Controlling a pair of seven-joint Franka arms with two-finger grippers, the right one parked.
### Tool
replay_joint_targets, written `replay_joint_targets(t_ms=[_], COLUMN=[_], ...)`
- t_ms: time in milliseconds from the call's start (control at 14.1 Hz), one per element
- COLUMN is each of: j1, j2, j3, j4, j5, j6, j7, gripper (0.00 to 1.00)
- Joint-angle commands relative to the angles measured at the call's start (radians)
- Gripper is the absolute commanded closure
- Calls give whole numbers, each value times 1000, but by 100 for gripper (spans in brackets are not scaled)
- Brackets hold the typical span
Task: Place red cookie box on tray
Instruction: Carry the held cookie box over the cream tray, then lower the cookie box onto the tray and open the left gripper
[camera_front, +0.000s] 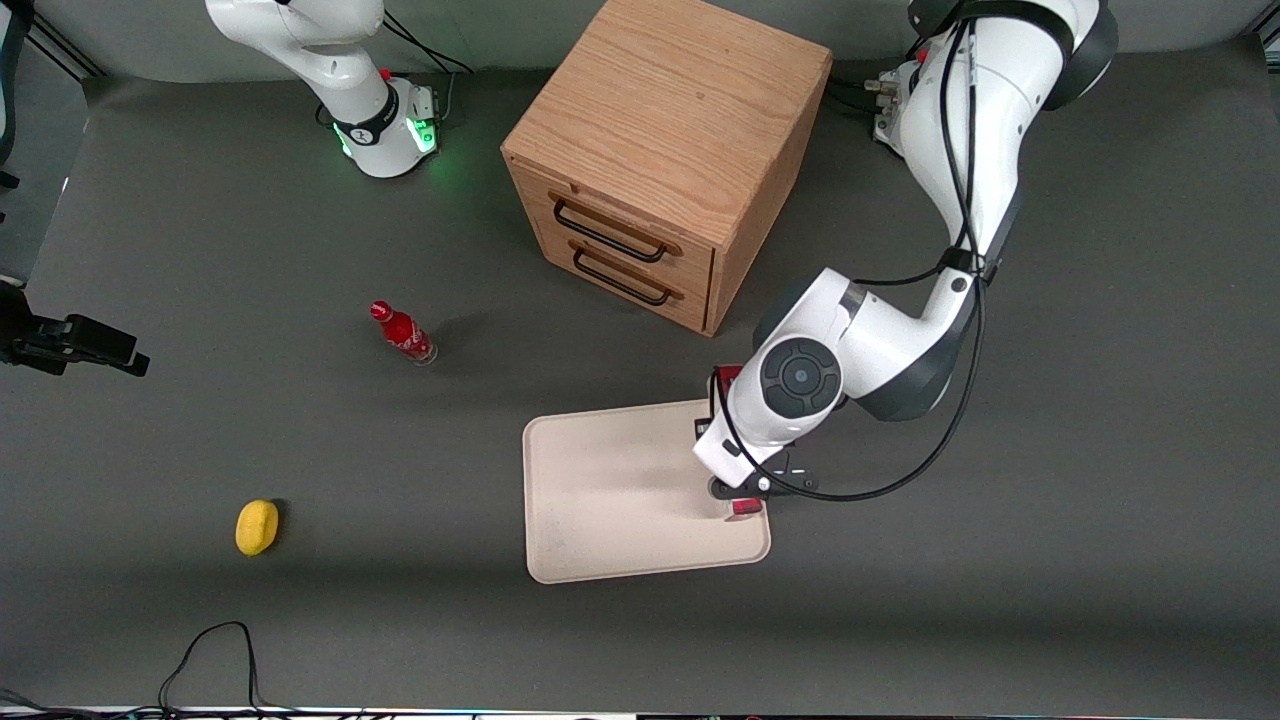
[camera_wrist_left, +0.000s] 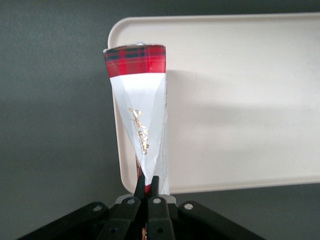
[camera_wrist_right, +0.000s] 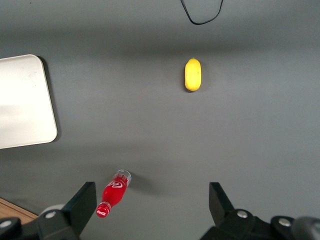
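From the front, the working arm hides most of the red cookie box (camera_front: 729, 378), hanging over the tray (camera_front: 610, 500) edge toward that arm's end. The wrist camera shows the gripper (camera_wrist_left: 148, 186) pinched tight on it, tartan end lowest, gold script probably unreadable.

A dark grey matte tabletop (camera_front: 200, 600) fills the frame under even light with soft shadows, a wooden two-drawer cabinet (camera_front: 680, 110) with black handles (camera_front: 610, 235) stands at upper centre, and a black cable (camera_front: 215, 626) loops at the bottom edge.
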Motion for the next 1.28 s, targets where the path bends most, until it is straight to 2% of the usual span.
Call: replay_joint_targets(t_ms=[0, 426, 497, 569, 640, 924, 1208], j1=[-11, -18, -18, -20, -20, -12, -15], j2=[23, 57, 57, 57, 55, 23, -129], j3=[20, 23, 23, 25, 23, 22, 14], j4=[-4, -4, -4, -4, -4, -1, 7], j5=[21, 58, 59, 64, 84, 93, 82], j6=[51, 95, 97, 95, 92, 34, -200], j7=[-32, -52, -48, -49, -49, -46, -45], gripper=[100, 100, 90, 39, 0, 0, 0])
